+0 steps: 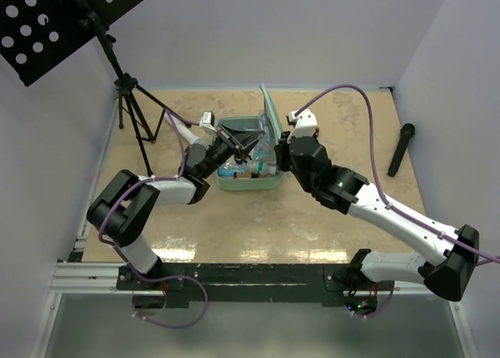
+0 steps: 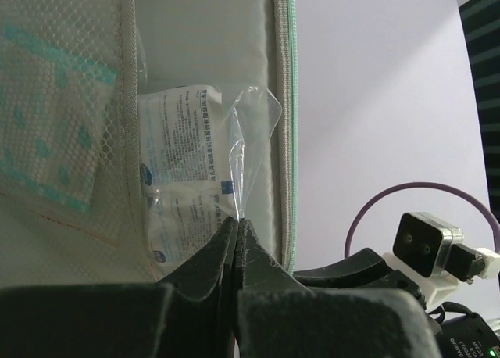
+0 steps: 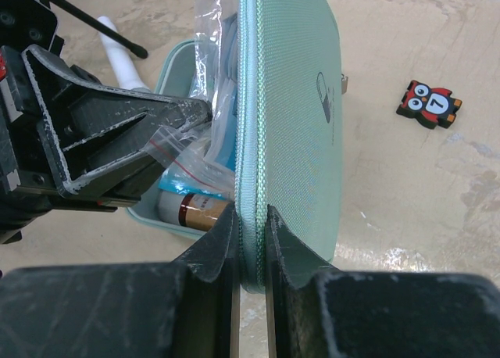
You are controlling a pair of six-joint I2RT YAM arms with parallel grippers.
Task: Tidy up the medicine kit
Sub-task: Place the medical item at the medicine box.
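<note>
1. At the far left, a black board full of holes [image 1: 62, 22] sat on a thin black tripod [image 1: 134, 108] at the back of the tan table [image 1: 258, 225].
2. The left arm reached in from the left, toward the middle of the table.
3. The left gripper [image 2: 237, 221] had its two fingers pressed tight together on the corner of a clear plastic bag [image 2: 251, 131]. The bag hung just above the open case.
4. The medicine kit [image 1: 248, 186] sat near the middle of the table, a bit toward the back, between the two arms. It was open.
5. Inside it, white packets with small print [image 2: 183, 139] leaned against the pale wall. Beside them was a mesh pocket [image 2: 55, 76] with a blue-dotted packet inside it.
6. A small brown bottle [image 3: 199, 212] lay in the bottom half of the kit.
7. The lid [image 3: 293, 100] stood straight up on the right side of the kit. Its pill picture faced away from the things inside.
8. The right gripper [image 3: 250, 213] pinched the edge of that lid, one finger on each side.
9. To the right of the kit, a little owl tile with a number on it [image 3: 431, 104] lay flat on the table, apart from the lid.
10. At the far right, a black stick [image 1: 401, 148] lay on the table, well away from the kit.
</note>
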